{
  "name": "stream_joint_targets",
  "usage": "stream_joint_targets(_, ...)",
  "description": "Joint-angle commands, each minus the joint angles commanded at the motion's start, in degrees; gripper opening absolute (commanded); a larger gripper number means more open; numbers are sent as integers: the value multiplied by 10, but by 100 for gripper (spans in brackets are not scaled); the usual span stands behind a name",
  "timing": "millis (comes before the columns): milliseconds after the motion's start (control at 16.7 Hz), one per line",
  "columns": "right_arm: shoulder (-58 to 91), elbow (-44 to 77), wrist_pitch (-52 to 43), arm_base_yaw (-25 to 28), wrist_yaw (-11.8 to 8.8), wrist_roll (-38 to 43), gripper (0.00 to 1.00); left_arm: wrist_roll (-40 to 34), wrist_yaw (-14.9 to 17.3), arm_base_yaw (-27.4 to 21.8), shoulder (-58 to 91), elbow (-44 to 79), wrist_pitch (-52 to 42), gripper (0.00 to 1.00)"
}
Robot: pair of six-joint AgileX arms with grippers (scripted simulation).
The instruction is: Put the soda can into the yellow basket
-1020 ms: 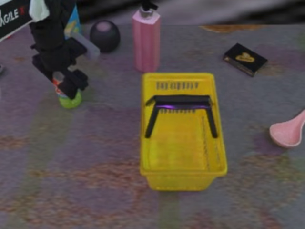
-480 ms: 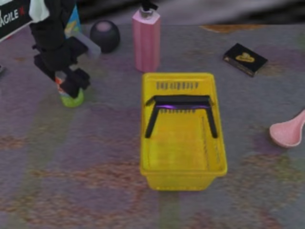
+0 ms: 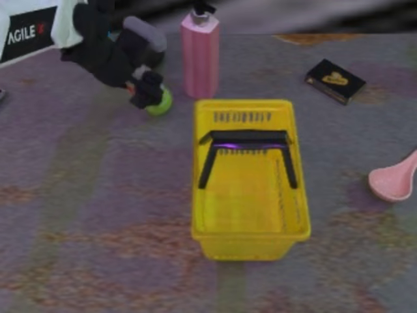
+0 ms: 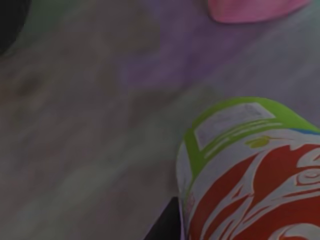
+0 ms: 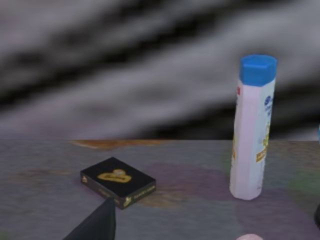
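From above, the left claw (image 3: 144,89) pinches the soda can (image 3: 158,102) at the far left of the worktop (image 3: 98,215), the can tipped so its lime-green base points right toward the pink bottle (image 3: 200,55), well apart from the slotted yellow basket (image 3: 251,242) at centre. The left wrist view alone shows the soda can's (image 4: 250,170) red-and-white pattern and green band. The right wrist view shows a black box (image 5: 118,182) and a blue-capped white bottle (image 5: 251,130); whether the right claw is spread or closed cannot be told.

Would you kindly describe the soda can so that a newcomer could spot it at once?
Start at the yellow basket mid-table, then look past its far left corner, beside the pink bottle. There the left claw holds the soda can: small, with red-and-white print and a lime-green end.
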Motion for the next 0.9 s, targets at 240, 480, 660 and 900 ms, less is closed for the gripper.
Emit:
stream_joint_targets(240, 0, 0, 0, 0, 0, 0, 100, -70, 143, -18, -36, -94, 234, 0)
stream_joint_targets(480, 0, 0, 0, 0, 0, 0, 100, -146, 288, -35, -83, -199, 483, 0)
stream_joint_targets(660, 0, 0, 0, 0, 0, 0, 100, -196, 386, -46, -121, -270, 644, 0)
stream_joint_targets(900, 0, 0, 0, 0, 0, 0, 100, -243, 483, -56, -164, -338, 784, 0)
